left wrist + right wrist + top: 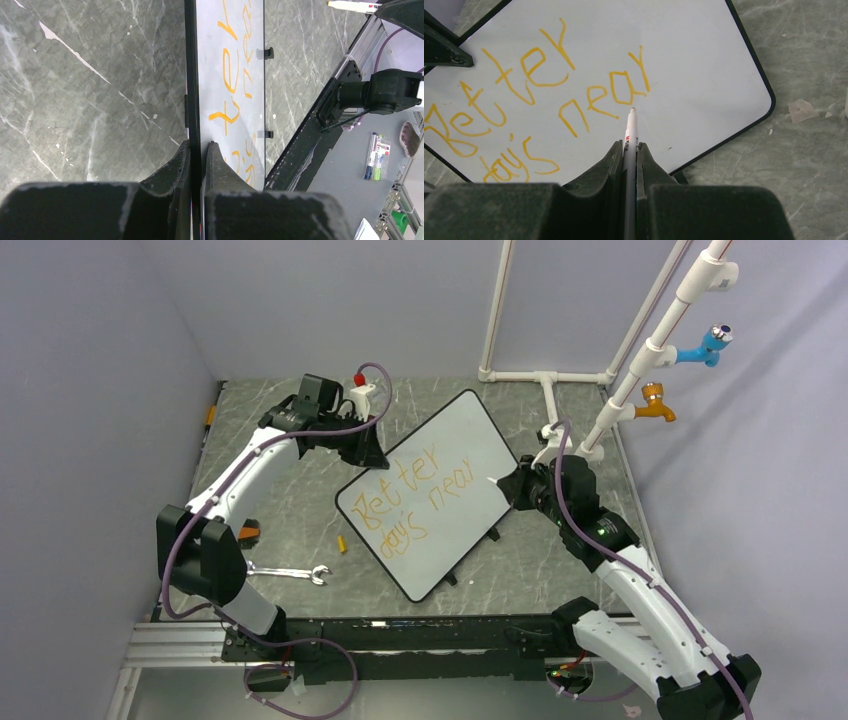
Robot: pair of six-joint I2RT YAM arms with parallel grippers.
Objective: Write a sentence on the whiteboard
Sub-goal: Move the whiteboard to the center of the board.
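The left gripper (199, 146), jaws narrow, pinches the far-left edge of the whiteboard (485, 435), probably to stop it sliding on the table (290, 505). The right gripper (630, 146) clamps a marker (631, 125), its tip beside the last letter of the sentence (594, 100), "Better days near".

I'm working in a robotics lab test cell: plain grey partition walls (100, 390) box in a marble-patterned table (290, 500) with an aluminium extrusion rail (180, 645) along its near edge. At the far right stands a white PVC pipe frame (660, 335) carrying a blue tap (708, 345) and an orange tap (655, 405); a spanner (290, 573) lies near left.
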